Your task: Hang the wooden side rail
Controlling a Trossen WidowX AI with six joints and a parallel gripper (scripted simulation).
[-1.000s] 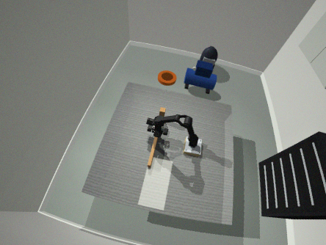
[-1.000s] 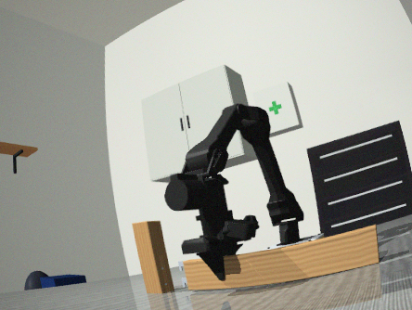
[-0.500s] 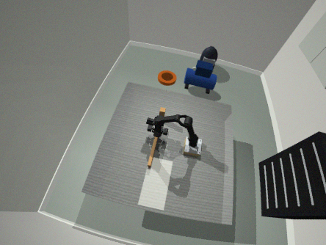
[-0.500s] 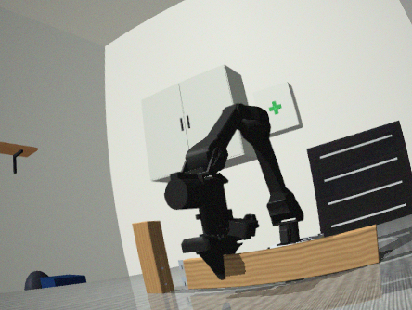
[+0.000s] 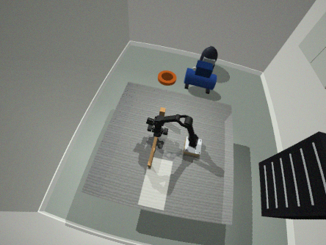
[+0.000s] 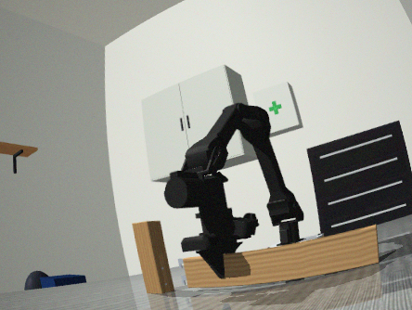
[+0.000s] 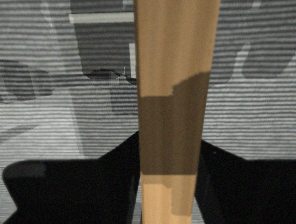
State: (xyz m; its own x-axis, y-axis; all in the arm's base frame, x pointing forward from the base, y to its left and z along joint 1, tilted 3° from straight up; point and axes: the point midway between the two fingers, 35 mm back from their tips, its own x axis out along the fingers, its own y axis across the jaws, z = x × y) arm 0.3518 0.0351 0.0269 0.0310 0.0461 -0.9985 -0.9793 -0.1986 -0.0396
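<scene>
The wooden side rail (image 5: 151, 155) (image 6: 315, 260) (image 7: 175, 50) stands on edge, its near end close to the headboard post. A narrow gap shows between them in the exterior view. Pale metal (image 6: 182, 271) shows at that end; the hooks' shape is too small to tell. The rail's far end is low at the table. The post (image 5: 162, 111) (image 6: 150, 251) stands upright with small dots on its side face; its slot and pins are not clear. My gripper (image 6: 222, 276) (image 7: 160, 133) is shut on the rail near the post end, one finger on each side.
The arm's white base plate (image 5: 192, 146) stands beside the rail. A pale strip (image 5: 156, 194) lies on the grey striped table top (image 5: 110, 165). Farther off are an orange ring (image 5: 160, 81), a blue tank machine (image 5: 200, 78) and a black drawer cabinet (image 5: 294, 209) (image 6: 362, 169).
</scene>
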